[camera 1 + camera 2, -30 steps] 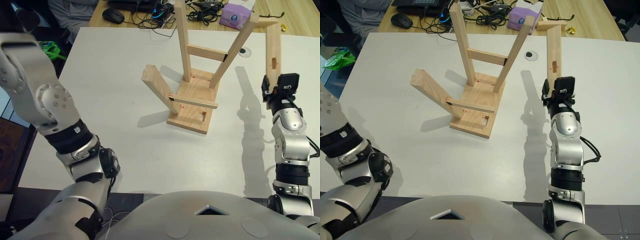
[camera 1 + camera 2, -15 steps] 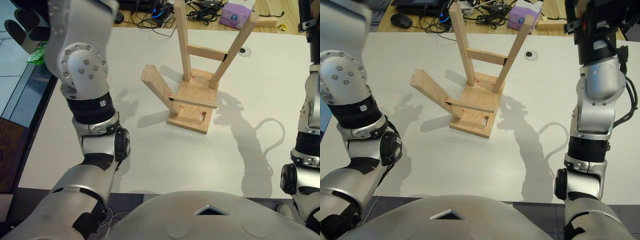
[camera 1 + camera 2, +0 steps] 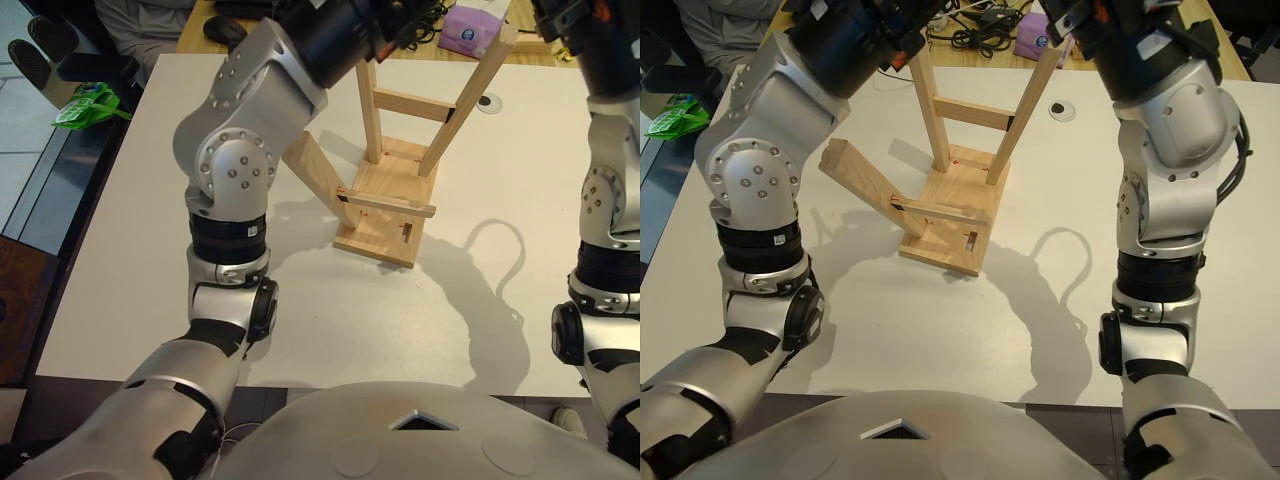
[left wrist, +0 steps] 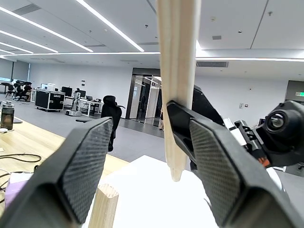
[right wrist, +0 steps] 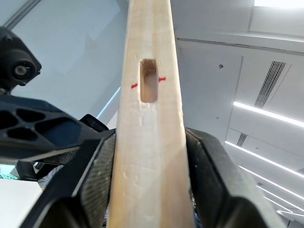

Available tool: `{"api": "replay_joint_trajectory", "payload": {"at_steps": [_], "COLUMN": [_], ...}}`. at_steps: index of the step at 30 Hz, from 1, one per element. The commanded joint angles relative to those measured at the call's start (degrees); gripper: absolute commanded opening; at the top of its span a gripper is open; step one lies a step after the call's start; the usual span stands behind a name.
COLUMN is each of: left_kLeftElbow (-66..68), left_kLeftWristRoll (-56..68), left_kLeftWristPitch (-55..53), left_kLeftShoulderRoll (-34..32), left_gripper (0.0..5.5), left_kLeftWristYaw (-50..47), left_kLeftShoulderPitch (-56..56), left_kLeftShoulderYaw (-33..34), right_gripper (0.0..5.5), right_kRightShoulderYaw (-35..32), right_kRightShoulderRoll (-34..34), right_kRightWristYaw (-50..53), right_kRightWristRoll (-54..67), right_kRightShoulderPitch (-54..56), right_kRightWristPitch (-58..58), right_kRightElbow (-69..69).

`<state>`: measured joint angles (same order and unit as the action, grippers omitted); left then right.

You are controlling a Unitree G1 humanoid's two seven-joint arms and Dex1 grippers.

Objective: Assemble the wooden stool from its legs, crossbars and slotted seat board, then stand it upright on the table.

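- Three legs stand in slots of the seat board point(image 3: 392, 180), which lies underside up near the middle of the white table point(image 3: 130, 260).
- Two of them, the far left leg point(image 3: 371, 110) and the far right leg point(image 3: 467, 100), rise from the board's far slots and are joined by an upper crossbar point(image 3: 412, 104).
- One leaning leg point(image 3: 868, 185) sits in the near left slot and tilts out to the left. A lower crossbar point(image 3: 940, 212) runs from it to the right, along the board's near edge.
- One open slot point(image 3: 405, 232) shows at the board's near right corner.
- One pincer, the right gripper point(image 5: 152, 190), is clenched on the fourth leg point(image 5: 151, 123), with a finger pressed flat on each side. A hole point(image 5: 149, 87) with red marks faces the wrist camera. This arm is raised over the far right of the table.
- Its partner, the left gripper point(image 4: 140, 118), is released, with its fingers point(image 4: 90, 161) partly open. A pale wooden bar point(image 4: 178, 71) stands beyond them and touches neither finger. Whether that bar is the fourth leg I cannot tell. A blunt leg end point(image 4: 105, 209) shows just beside one finger. This arm is raised over the far left leg's top.
- Several other things lie around: a purple box point(image 3: 470, 28) and a mouse point(image 3: 222, 28) on the wooden desk beyond the table, a round cap point(image 3: 485, 101) set in the table right of the far right leg, and a green object point(image 3: 85, 103) off the table's left edge.
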<state>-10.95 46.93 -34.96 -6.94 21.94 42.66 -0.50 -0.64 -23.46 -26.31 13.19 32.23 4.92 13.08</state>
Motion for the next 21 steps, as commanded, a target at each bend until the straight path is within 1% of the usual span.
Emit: {"api": "replay_joint_trajectory", "payload": {"at_steps": [1, 4, 11, 17, 21], "left_kLeftElbow": [-1.55, -1.63, -2.5, -3.62, -7.05], "left_kLeftWristRoll": [0.9, 1.01, 0.58, -0.29, 2.05], "left_kLeftWristPitch": [-1.59, -1.75, -2.47, -3.29, -5.2], "left_kLeftShoulderRoll": [2.24, 2.59, 0.46, -2.24, -3.85], "left_gripper": [3.01, 3.01, 3.01, 3.01, 3.01], "left_kLeftWristYaw": [-1.58, -2.05, -1.1, 1.87, 4.72], "left_kLeftShoulderPitch": [1.1, 1.67, 1.17, -0.47, -2.08], "left_kLeftShoulderYaw": [-0.02, 1.01, 3.03, 2.55, 1.76], "right_gripper": [2.13, 2.13, 2.13, 2.13, 2.13], "right_kRightShoulderYaw": [2.5, 3.3, 2.52, 2.12, 1.7], "right_kRightShoulderRoll": [0.79, 0.45, -0.13, -0.04, 0.23], "right_kRightWristYaw": [-2.84, -4.05, -3.44, -2.95, -2.52], "right_kRightWristRoll": [0.88, 1.05, -0.19, -0.67, -1.11], "right_kRightShoulderPitch": [-0.33, -1.96, -2.31, -2.14, -1.72], "right_kRightWristPitch": [-1.05, -1.27, -0.13, -0.11, -0.09], "right_kRightElbow": [1.54, 1.91, 0.69, 0.89, 0.44]}}
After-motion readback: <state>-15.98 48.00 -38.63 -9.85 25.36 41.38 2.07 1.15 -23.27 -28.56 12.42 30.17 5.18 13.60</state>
